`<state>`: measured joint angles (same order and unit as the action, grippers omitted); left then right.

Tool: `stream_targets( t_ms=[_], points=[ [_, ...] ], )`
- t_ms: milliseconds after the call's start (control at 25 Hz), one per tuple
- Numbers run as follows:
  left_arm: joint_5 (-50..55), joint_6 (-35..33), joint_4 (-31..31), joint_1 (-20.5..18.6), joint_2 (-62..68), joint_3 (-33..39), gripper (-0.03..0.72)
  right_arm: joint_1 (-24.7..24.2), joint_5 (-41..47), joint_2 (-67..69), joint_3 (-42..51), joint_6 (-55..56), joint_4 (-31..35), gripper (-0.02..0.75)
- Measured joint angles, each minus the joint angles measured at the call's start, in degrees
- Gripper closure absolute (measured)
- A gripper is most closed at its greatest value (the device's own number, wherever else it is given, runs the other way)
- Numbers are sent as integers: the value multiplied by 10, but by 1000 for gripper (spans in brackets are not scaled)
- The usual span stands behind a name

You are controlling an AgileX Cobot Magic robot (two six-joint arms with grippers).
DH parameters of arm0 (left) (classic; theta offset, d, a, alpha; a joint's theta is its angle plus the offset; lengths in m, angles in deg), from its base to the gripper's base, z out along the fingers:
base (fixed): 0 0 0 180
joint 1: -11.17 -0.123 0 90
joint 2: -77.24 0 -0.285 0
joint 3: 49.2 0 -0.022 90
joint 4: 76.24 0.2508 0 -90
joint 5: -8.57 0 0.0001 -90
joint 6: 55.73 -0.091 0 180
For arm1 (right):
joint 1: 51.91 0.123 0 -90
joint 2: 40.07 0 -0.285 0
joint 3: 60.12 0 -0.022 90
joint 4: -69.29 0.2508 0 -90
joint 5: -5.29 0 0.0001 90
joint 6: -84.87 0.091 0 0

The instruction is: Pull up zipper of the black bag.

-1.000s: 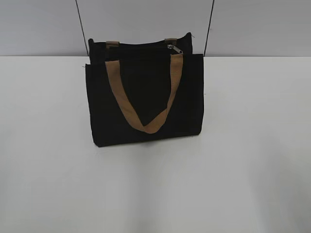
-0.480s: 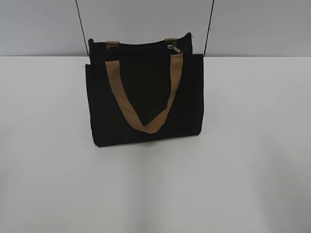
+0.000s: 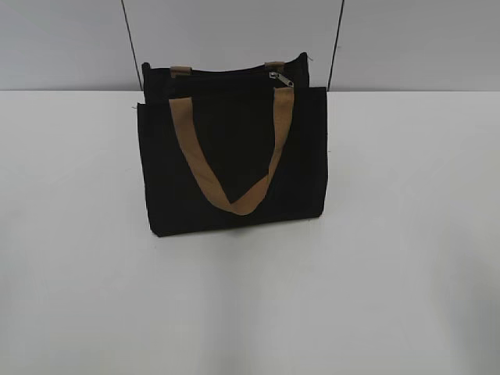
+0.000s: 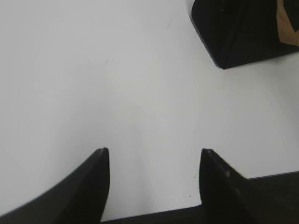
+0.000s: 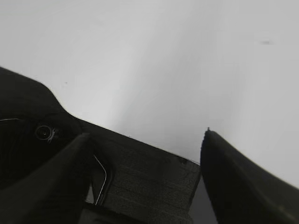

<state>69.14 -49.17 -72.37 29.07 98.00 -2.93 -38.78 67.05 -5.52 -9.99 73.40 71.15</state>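
Observation:
The black bag (image 3: 234, 156) stands upright on the white table (image 3: 406, 234), with a tan strap handle (image 3: 234, 156) hanging in a V across its face. The small silver zipper (image 3: 280, 77) sits on the top zip line, near the bag's right end. Neither gripper shows in the exterior view. In the left wrist view my left gripper (image 4: 153, 156) is open and empty over bare table, and a corner of the bag (image 4: 233, 32) lies far off at the top right. In the right wrist view my right gripper (image 5: 147, 135) is open and empty above a dark base part.
Two tan strap tabs (image 3: 180, 70) stick up at the bag's top edge. A grey wall with two dark vertical lines (image 3: 130, 39) stands behind the table. A black base part (image 5: 149, 182) lies under the right gripper.

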Motion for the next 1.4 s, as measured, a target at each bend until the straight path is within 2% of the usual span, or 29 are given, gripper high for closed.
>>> stream_targets(
  t_ms=[560,680,880,1080,1280,1400],
  points=[
    [0,0,0,-3,0,0,238,0,0,-20,1,26,13,197],
    [0,0,0,-20,-11,0,238,0,0,-83,1,27,13,197],
    [1,0,0,-72,-66,0,238,0,0,-193,1,27,13,197],
    [2,0,0,-119,-129,0,238,0,1,-238,2,27,13,198],
    [3,0,0,-130,-133,0,238,-11,2,-240,2,27,15,198],
    [3,0,0,-130,-133,0,238,-51,2,-247,2,27,15,198]
  ],
)
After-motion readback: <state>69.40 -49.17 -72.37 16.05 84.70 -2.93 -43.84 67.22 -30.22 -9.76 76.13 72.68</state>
